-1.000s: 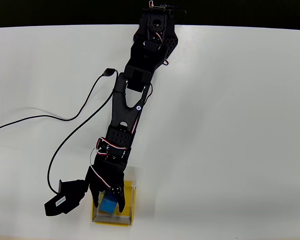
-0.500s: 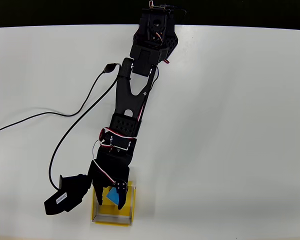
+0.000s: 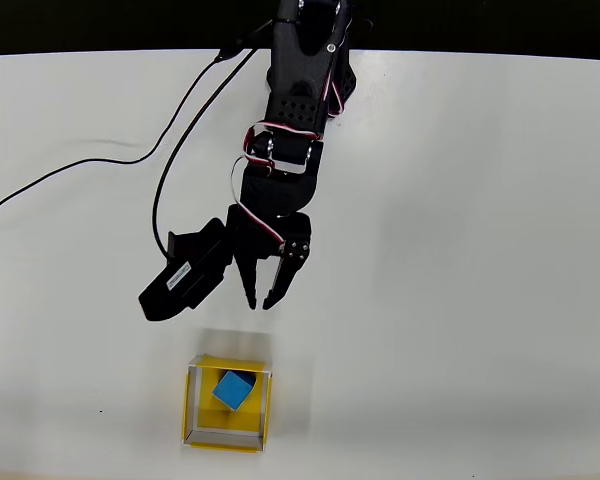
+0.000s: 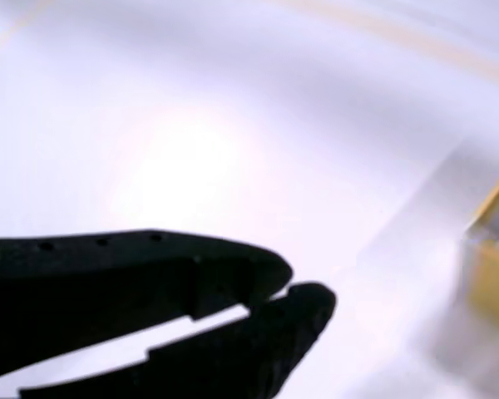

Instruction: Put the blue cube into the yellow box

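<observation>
In the overhead view the blue cube lies tilted inside the yellow box, near the table's front edge. My gripper hangs over bare table well above the box in the picture, clear of both. Its black fingers taper to tips that almost meet, with nothing between them. The wrist view is blurred; there the fingertips touch, and a corner of the yellow box shows at the right edge.
A black cable trails from the arm across the left of the white table. The black wrist camera housing juts left of the gripper. The table's dark far edge runs along the top.
The gripper let go of the blue cube, which stays in the yellow box. The arm drew back up and away from the box, and the fingers closed together.
</observation>
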